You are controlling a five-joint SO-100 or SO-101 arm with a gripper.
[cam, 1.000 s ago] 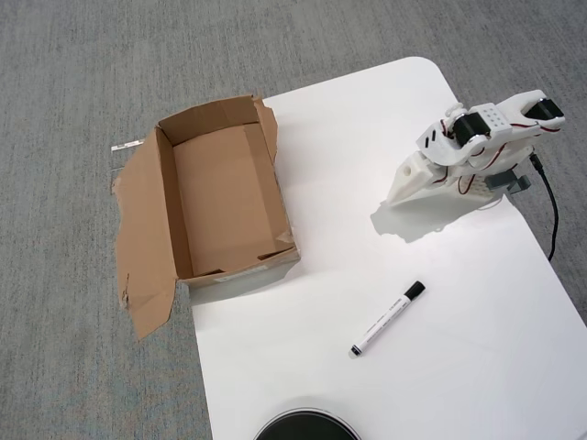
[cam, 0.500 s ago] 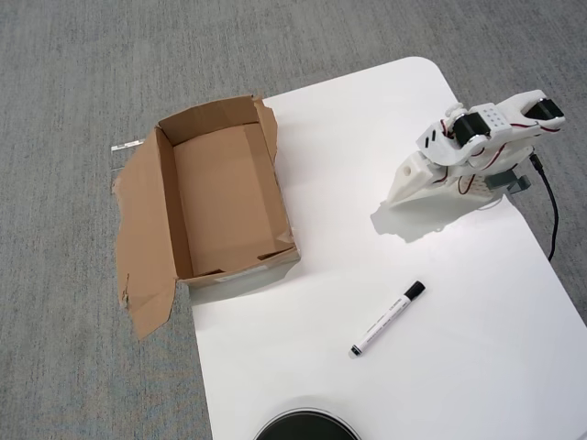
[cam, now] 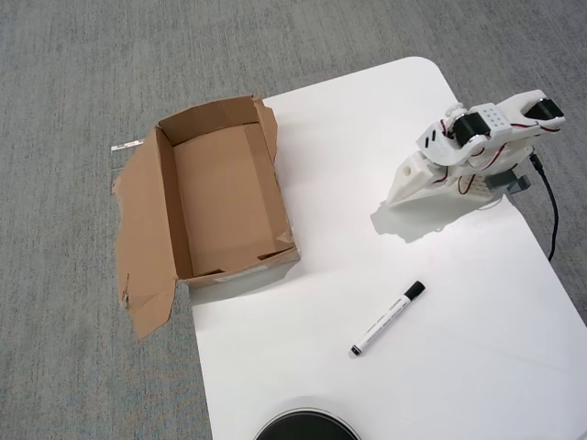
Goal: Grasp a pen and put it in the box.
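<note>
One arm only, folded low at the right edge of your bench in the overhead view. Its pincer points down-left toward the bench middle, tip resting on or just above the white top; you cannot tell from above whether the jaws are parted or closed, and nothing shows in their grip. White arm body behind it, black motor blocks at the upper right, red wires along the side, a black cable trailing off the right edge.

Below the pincer, well apart from it, your pen lies flat on the bench, diagonal, black cap up-right, small black tip down-left. Bare white surface between pincer and pen, no obstacle.

Left of both, the box sits open at the bench's left edge, partly overhanging the grey carpet, torn flap spread flat on its left side. Interior holds nothing you can see. Clear bench between pen and box.

Bottom edge: a dark round object, cut off by the frame, near the pen's tip end but not touching.
</note>
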